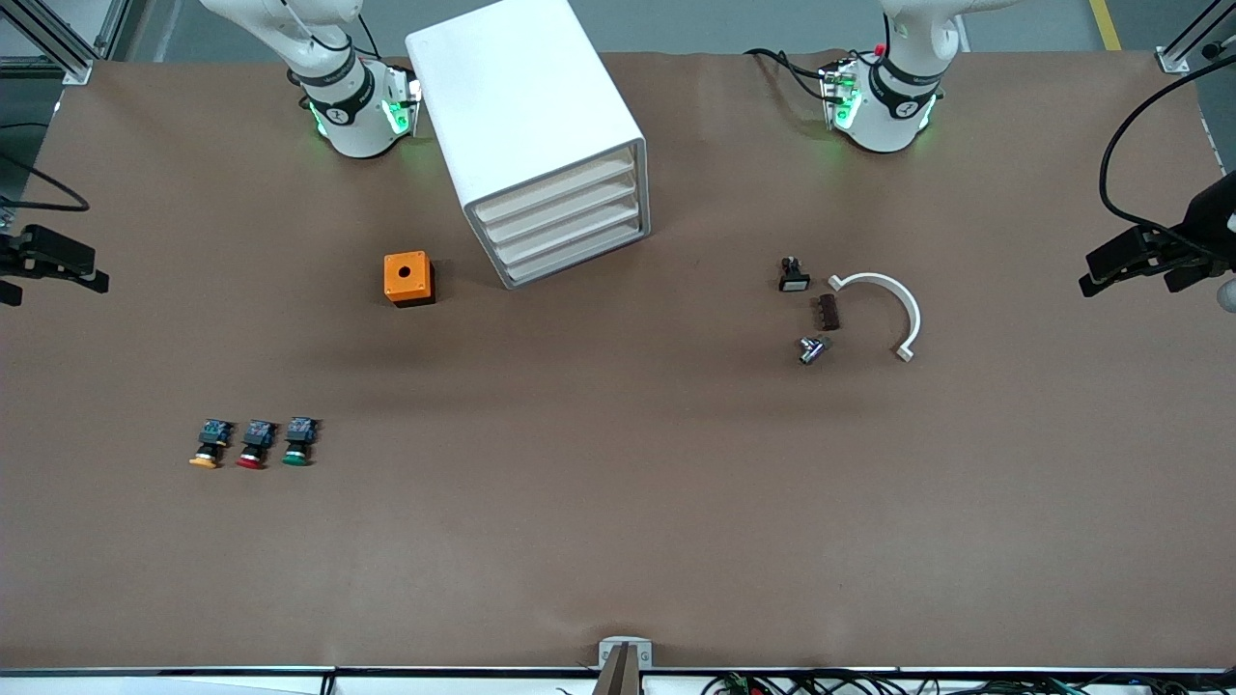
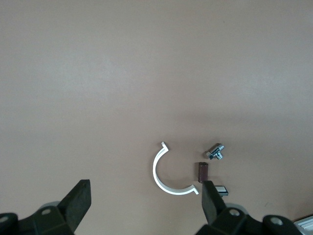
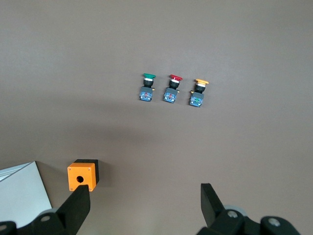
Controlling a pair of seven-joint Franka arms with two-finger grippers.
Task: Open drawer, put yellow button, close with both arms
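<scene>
The white cabinet (image 1: pixel 521 97) stands between the two arm bases, and its top drawer (image 1: pixel 558 189) is closed like the three below it. The yellow button (image 1: pixel 208 446) (image 3: pixel 198 93) lies on the table toward the right arm's end, at the outer end of a row with a red-capped (image 1: pixel 255 444) and a green-capped one (image 1: pixel 299 442). My right gripper (image 3: pixel 145 190) (image 1: pixel 58 265) hangs high and open, holding nothing. My left gripper (image 2: pixel 145 186) (image 1: pixel 1120 265) is also high, open and holding nothing, over the left arm's end.
An orange box (image 1: pixel 408 278) (image 3: pixel 82 175) with a round hole sits beside the cabinet. Toward the left arm's end lie a white half-ring clamp (image 1: pixel 912 314) (image 2: pixel 155 174), a small brown block (image 1: pixel 828 312), a metal fitting (image 1: pixel 813 348) and a small black switch (image 1: pixel 794 275).
</scene>
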